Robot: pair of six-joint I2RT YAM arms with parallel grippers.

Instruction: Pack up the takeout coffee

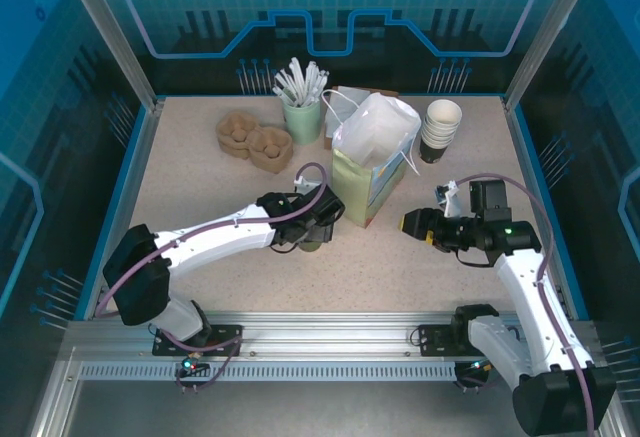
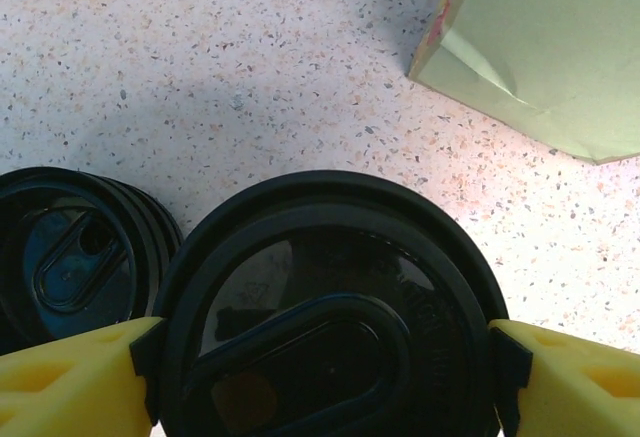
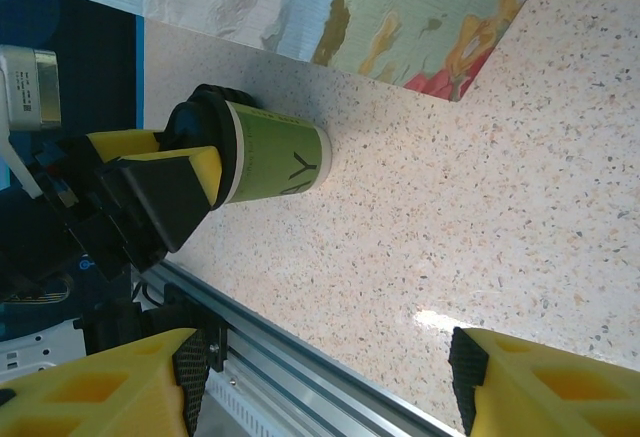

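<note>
The coffee cup [image 3: 270, 162], green with a black lid [image 2: 330, 327], stands upright on the table [image 1: 200, 187] just beside the paper bag [image 1: 375, 157], on its near left side. The left end effector [image 2: 320, 367] straddles the lid with a yellow finger against each side; I cannot tell if it grips. Another black lid [image 2: 70, 257] lies just beside the cup. The right end effector [image 3: 325, 377] hangs open and empty to the right of the bag. Stacked paper cups [image 1: 440, 127] stand behind the bag.
</note>
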